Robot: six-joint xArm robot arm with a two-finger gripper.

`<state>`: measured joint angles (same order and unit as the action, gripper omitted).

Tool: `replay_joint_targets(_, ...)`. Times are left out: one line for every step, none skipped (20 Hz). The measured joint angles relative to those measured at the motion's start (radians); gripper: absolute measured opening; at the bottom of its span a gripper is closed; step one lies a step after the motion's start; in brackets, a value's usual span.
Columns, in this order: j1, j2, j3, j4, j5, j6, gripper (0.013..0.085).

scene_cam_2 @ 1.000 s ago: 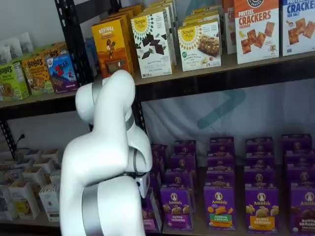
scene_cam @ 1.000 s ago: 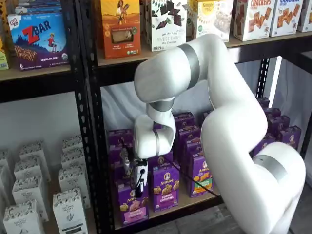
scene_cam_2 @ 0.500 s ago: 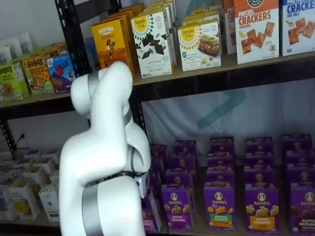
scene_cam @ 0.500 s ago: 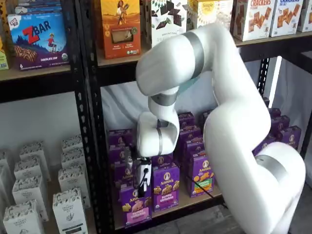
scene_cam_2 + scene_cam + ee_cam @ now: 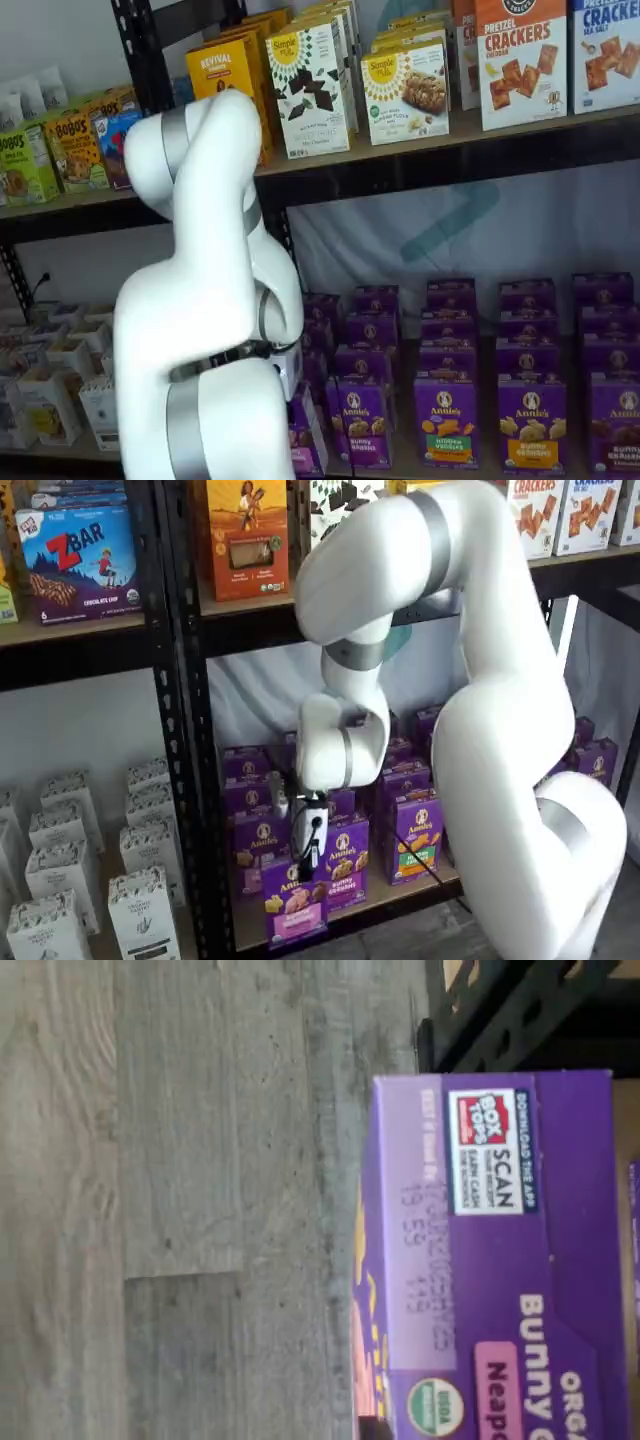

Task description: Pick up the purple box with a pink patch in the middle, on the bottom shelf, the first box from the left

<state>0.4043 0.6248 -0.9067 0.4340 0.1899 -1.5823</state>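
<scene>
Glossy white rounded arm (image 5: 500,740) with grey joint bands, thin black cable.

- The purple box (image 5: 296,912) hangs from the gripper at the bottom shelf's (image 5: 400,892) front edge, forward of its row.
- Another purple box (image 5: 346,874) stands at its 2 o'clock.

The purple box (image 5: 296,910) is made of printed cardboard with a smooth, faintly satin finish; a paler panel carrying stamped date digits is seen on its top (image 5: 490,1250) in the wrist view. The bottom shelf (image 5: 400,892) is formed of light, matt wooden board, held by perforated uprights (image 5: 185,730) of black painted metal. The arm (image 5: 480,730) is cased in glossy white plastic with grey bands. The floor (image 5: 180,1200) is laid in grey, matt, wood-grained planks.
</scene>
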Motion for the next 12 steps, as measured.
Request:
replay_joint_targets(-0.001,-0.031,0.031,0.01,0.003,-0.01,0.033)
replay_joint_targets(-0.003,-0.057,0.055,0.009,0.006,-0.011,0.033)
replay_joint_targets(-0.005,-0.079,0.074,0.005,0.011,-0.009,0.033)
replay_joint_targets(-0.008,-0.104,0.096,0.002,0.017,-0.008,0.033)
replay_joint_targets(-0.011,-0.134,0.122,-0.007,0.024,-0.002,0.033)
replay_joint_targets(-0.014,-0.162,0.147,-0.021,0.027,0.009,0.033)
replay_joint_targets(-0.018,-0.188,0.171,-0.042,0.029,0.026,0.033)
replay_joint_targets(-0.021,-0.216,0.196,-0.064,0.03,0.045,0.033)
replay_joint_targets(-0.026,-0.245,0.222,-0.088,0.032,0.064,0.033)
replay_joint_targets(-0.029,-0.268,0.242,-0.104,0.033,0.076,0.033)
replay_joint_targets(-0.034,-0.299,0.269,-0.123,0.036,0.089,0.033)
replay_joint_targets(-0.039,-0.326,0.292,-0.14,0.038,0.101,0.033)
